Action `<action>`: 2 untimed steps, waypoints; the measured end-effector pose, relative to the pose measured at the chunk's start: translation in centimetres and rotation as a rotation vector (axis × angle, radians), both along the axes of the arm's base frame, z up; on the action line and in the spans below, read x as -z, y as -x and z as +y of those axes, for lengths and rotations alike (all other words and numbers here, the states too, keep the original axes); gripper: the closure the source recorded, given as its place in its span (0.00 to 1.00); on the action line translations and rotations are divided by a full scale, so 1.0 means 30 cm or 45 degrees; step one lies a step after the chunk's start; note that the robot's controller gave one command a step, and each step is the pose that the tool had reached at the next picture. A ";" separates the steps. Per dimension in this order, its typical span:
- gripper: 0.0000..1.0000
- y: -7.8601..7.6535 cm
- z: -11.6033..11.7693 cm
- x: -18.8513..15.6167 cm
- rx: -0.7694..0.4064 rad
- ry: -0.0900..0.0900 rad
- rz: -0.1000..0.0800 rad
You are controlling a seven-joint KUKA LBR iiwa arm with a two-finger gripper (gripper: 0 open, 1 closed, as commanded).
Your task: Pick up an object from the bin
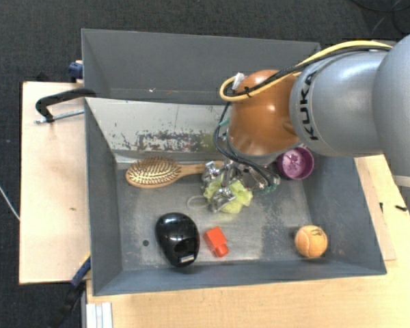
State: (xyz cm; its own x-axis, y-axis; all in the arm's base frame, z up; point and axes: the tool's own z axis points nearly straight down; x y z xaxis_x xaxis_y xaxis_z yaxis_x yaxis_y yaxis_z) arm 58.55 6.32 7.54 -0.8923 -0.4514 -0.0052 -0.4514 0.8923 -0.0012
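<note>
Amid dark floor [27, 26], scuffed grey bin [191, 63]

Arm [359, 104] fat, rounded, silver-grey; black KUKA lettering [305, 109] near wrist; glossy orange dome cover [260, 118] over wrist; yellow cable [321, 55] looped along top; dark cables [223, 137] beneath; gripper [221, 186] bare silvery metal.

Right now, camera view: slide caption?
Gripper at a yellow-green lump, gold hairbrush beside it; purple round thing, black mouse-like thing, orange block and orange ball lie apart.

The silver-grey arm [355, 101] reaches in from the right, rounded orange wrist cover [260, 118] tipped downward. Its metal two-finger gripper [222, 184] hangs low, just beneath that cover.
</note>
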 end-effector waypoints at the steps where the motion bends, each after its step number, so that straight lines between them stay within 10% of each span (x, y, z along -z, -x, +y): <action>1: 1.00 0.000 0.000 0.000 0.000 0.000 0.000; 2: 1.00 0.000 0.000 0.000 0.000 0.000 0.000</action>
